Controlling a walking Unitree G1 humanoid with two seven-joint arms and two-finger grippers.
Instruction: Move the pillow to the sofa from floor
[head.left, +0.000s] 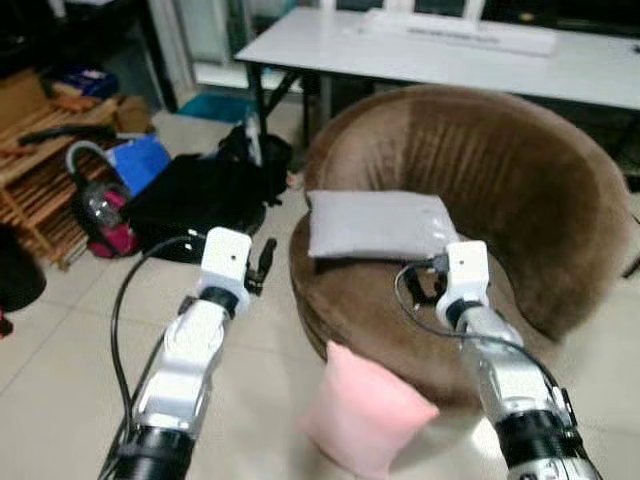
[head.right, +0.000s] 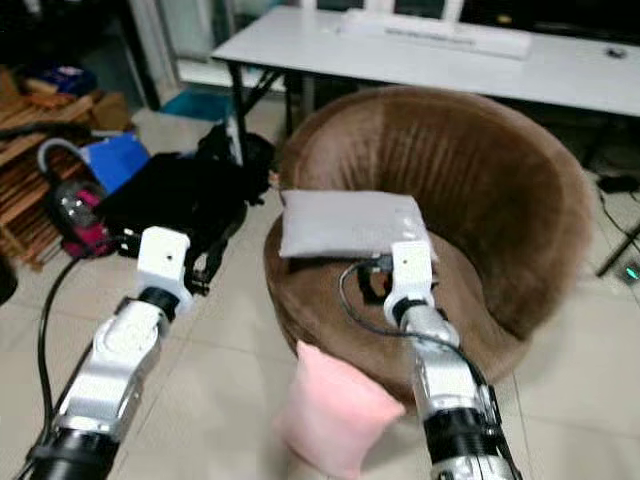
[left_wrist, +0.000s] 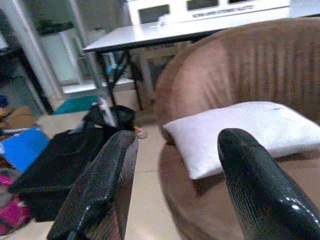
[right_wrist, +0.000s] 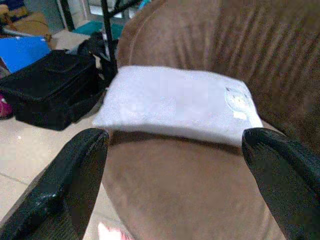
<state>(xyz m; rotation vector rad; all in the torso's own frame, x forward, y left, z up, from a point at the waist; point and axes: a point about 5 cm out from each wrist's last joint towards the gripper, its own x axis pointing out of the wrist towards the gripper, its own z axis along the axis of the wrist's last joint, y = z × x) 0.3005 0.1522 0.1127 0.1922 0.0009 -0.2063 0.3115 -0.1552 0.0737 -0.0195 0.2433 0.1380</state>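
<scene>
A grey pillow (head.left: 378, 224) lies flat on the seat of the round brown sofa chair (head.left: 520, 190). A pink pillow (head.left: 365, 410) leans on the floor against the chair's front. My right gripper (head.left: 425, 285) hovers over the seat just in front of the grey pillow (right_wrist: 175, 102), open and empty, with its fingers (right_wrist: 75, 180) spread wide. My left gripper (head.left: 262, 265) is held out over the floor to the left of the chair, open and empty, its fingers (left_wrist: 100, 185) pointing toward the grey pillow (left_wrist: 235, 132).
A black bag (head.left: 195, 195) lies on the floor left of the chair, beside a red vacuum cleaner (head.left: 100, 215) and a wooden rack (head.left: 40, 150). A white table (head.left: 430, 50) stands behind the chair. Pale tile floor (head.left: 80, 320) lies around my left arm.
</scene>
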